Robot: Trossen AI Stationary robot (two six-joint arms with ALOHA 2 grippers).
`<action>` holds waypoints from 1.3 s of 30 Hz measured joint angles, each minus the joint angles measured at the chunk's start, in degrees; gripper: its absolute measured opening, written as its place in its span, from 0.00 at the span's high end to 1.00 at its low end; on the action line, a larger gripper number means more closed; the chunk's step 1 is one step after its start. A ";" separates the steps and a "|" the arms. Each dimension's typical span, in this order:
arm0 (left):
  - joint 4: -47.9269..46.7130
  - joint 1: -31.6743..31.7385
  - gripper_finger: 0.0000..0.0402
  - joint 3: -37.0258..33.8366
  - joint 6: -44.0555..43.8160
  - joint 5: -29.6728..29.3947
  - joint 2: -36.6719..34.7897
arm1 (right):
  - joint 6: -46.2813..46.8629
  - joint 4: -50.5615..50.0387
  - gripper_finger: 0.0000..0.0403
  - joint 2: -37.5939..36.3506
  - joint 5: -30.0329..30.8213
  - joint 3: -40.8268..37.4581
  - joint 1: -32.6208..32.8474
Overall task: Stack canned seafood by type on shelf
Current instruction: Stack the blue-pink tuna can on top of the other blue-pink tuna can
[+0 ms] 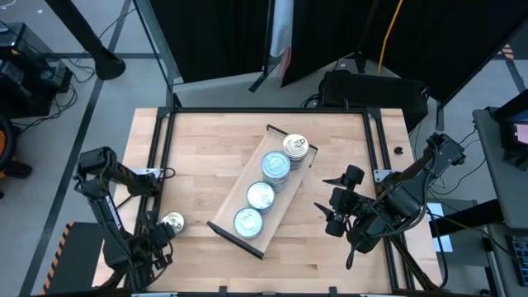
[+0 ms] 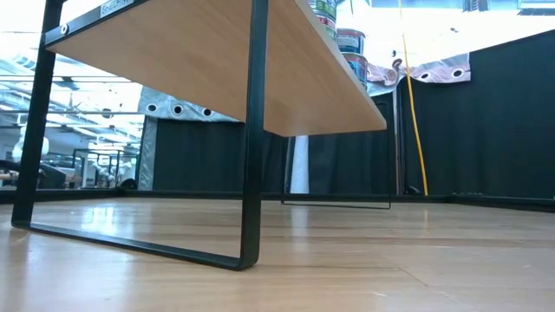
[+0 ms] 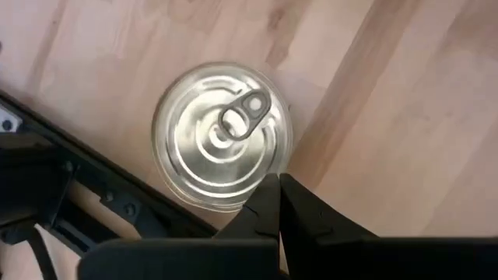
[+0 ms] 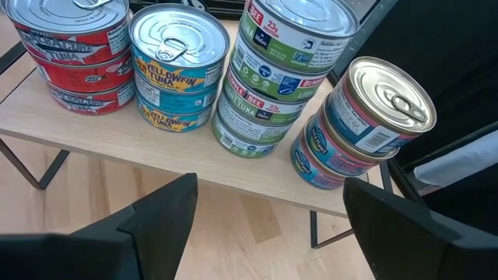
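A lone tin (image 3: pixel 222 136) with a pale silver pull-tab top stands on its base on the tabletop near the front left corner (image 1: pixel 172 221). My left gripper (image 3: pixel 278 194) is shut, slants down from above, and its tips are at the tin's rim. The shelf (image 1: pixel 290 186) lies diagonally mid-table and carries a row of stacked tins (image 1: pixel 261 195). In the right wrist view these are red-labelled (image 4: pixel 74 54), blue-labelled (image 4: pixel 175 70), green-labelled (image 4: pixel 280 70) and pink-and-blue (image 4: pixel 366 124) stacks. My right gripper (image 4: pixel 272 225) (image 1: pixel 338 206) hangs open, right of the shelf, holding nothing. My left gripper has its shut fingertips (image 3: pixel 268 190) at the edge of the tin's rim (image 3: pixel 249 198), coming slanting down from above. Nothing is between the fingers. I cannot tell whether the tips touch the rim. The tin stands flat on the table.
A black frame rail (image 3: pixel 93 194) runs close beside the lone tin at the table's left edge (image 1: pixel 153 190). Bare tabletop (image 1: pixel 206 165) lies between that tin and the shelf. In the low view the shelf (image 2: pixel 217 61) stands on thin black legs (image 2: pixel 251 173).
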 joint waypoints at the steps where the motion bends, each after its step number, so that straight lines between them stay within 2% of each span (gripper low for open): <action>1: 1.10 -0.07 1.00 -0.95 -0.06 0.02 0.00 | -0.02 0.00 0.22 0.00 0.00 0.00 0.00; 8: 11.71 -0.03 1.00 -7.45 -1.18 1.06 0.02 | 0.00 0.04 0.22 0.00 0.00 0.00 0.01; 15: 11.54 -0.03 1.00 -6.26 -0.61 1.73 0.07 | 0.00 0.04 0.22 0.00 0.00 0.00 0.01; 19: 3.77 -0.03 1.00 -3.04 -2.04 1.73 0.00 | 0.02 0.04 0.22 0.00 0.00 0.00 0.01; 22: 1.70 -0.45 1.00 -3.12 -3.04 2.39 0.10 | -0.11 0.04 0.22 0.00 0.00 0.00 0.00; 29: 6.15 -0.51 1.00 -7.27 -3.14 2.28 0.08 | -0.07 0.07 0.22 0.00 0.00 0.00 0.02; 39: 10.04 -1.13 1.00 -8.49 -3.45 3.58 0.63 | -0.11 0.08 0.22 0.00 0.01 0.00 0.02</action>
